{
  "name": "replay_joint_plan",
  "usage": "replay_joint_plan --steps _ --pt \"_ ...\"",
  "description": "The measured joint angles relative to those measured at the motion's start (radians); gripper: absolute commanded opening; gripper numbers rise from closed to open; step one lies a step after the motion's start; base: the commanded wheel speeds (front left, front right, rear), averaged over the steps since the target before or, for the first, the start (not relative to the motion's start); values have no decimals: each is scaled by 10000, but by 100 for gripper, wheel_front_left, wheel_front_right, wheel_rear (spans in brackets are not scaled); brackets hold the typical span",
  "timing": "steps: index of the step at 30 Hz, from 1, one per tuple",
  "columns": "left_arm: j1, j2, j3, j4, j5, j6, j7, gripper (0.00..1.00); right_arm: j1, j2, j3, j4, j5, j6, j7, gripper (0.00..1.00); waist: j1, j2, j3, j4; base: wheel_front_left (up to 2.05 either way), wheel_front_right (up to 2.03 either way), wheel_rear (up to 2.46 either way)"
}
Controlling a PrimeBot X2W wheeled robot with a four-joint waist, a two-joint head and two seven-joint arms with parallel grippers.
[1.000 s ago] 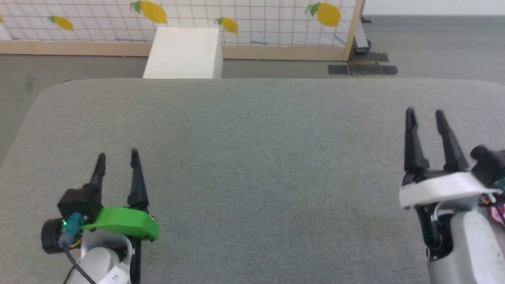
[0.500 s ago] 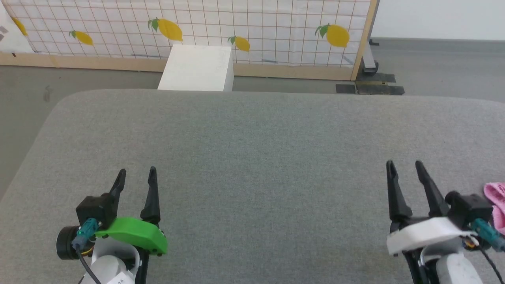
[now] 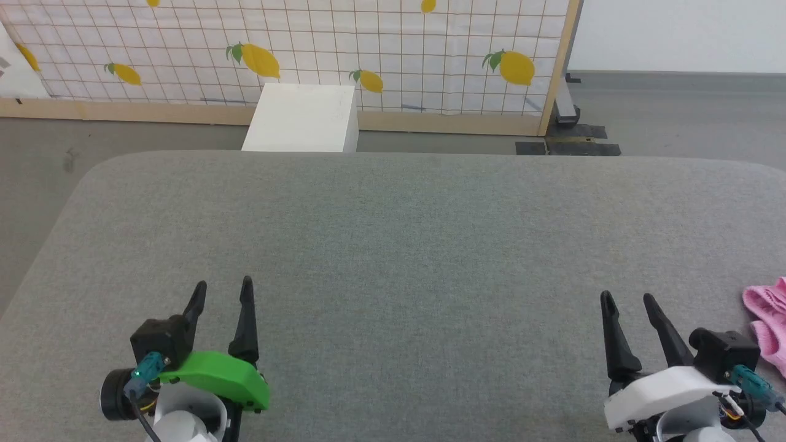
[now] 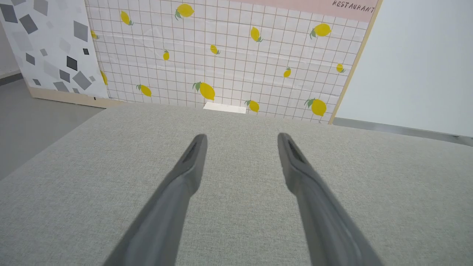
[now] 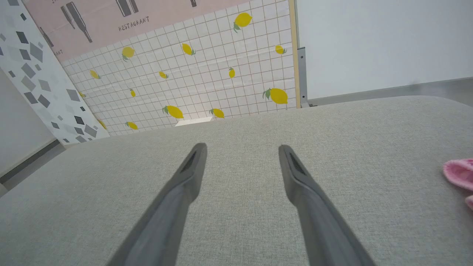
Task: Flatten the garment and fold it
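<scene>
Right fingers [image 3: 614,334] have drawn back, spread and empty like left fingers [image 3: 247,319], garment [image 3: 764,313] just rightward.

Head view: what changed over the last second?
The camera tilted up, so the whole picture slid down. Beyond that shift, the right gripper drew back toward the robot over the grey table, and more of the pink garment shows at the right edge. Nothing was grasped or released. The left gripper roughly kept its place; both stayed open and empty.
</scene>
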State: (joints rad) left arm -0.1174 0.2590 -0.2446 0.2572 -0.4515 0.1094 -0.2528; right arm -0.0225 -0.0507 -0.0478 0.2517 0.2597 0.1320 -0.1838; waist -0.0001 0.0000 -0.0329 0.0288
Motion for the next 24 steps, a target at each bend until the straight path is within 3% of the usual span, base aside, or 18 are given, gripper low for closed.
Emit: replay_joint_plan --steps 14,15,24 --pt "41 105 -176 94 426 17 -12 100 30 -2 17 40 134 2 234 100 0 0 -82 6 0 0 0" --pt "41 102 -178 94 424 17 4 0 29 -2 21 40 132 2 251 0 0 0 -88 5 0 0 0" --pt "42 27 -140 29 493 12 86 0 28 -2 38 -12 100 2 274 0 0 0 -71 -8 0 0 0"
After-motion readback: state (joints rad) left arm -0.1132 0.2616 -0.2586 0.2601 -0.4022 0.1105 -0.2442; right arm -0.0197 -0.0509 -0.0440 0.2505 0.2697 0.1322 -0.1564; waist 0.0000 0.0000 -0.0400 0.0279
